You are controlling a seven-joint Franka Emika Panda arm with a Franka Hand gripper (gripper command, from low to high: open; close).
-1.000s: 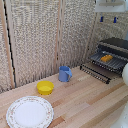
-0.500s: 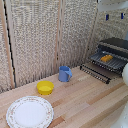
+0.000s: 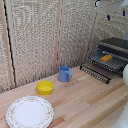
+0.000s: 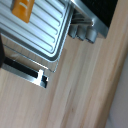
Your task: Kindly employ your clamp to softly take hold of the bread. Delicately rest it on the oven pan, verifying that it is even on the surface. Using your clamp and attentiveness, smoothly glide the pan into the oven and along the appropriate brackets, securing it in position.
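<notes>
The orange-brown bread [image 3: 106,58] lies on the oven pan [image 3: 114,63], a ribbed rack that pokes out of the front of the dark oven [image 3: 116,46] at the exterior view's right. In the wrist view the bread [image 4: 22,7] sits near the middle of the silvery pan [image 4: 47,32]. My clamp [image 3: 115,15] hangs high above the oven under its white wrist. Its two bluish tips stand apart with nothing between them, so it is open. The fingers do not show in the wrist view.
The oven door [image 3: 94,72] lies folded down in front of the pan, seen as a dark bar [image 4: 25,72] in the wrist view. A blue mug [image 3: 64,74], a yellow bowl [image 3: 45,88] and a patterned plate [image 3: 29,112] stand on the wooden table [image 3: 85,102]. A woven screen [image 3: 40,40] backs the scene.
</notes>
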